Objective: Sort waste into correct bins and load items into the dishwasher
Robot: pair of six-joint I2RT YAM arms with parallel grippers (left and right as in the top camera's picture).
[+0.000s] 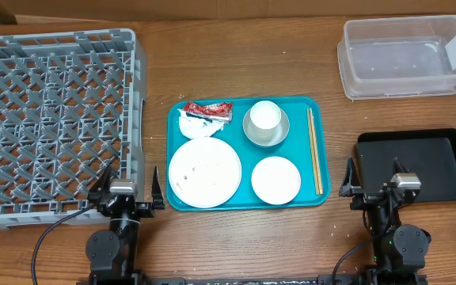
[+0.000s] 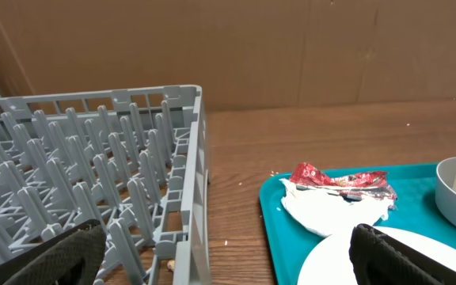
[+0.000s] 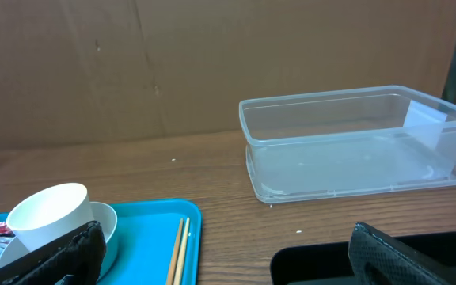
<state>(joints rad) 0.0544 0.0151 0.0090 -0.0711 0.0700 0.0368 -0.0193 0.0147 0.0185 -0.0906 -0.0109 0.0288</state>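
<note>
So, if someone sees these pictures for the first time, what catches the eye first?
Most likely the bright teal tray in the middle of the table, carrying a large white plate, a white cup in a grey bowl and a red sauce packet. Next, the big grey dish rack filling the left side.

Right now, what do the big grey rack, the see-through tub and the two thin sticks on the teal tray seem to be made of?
Grey rack: probably moulded plastic, matt; even grey lattice with pegs.
Clear tub: thin plastic, glossy; the table shows through it, with soft glints.
Chopsticks: likely wood or bamboo, unvarnished; pale tan, dull, no shine.
</note>
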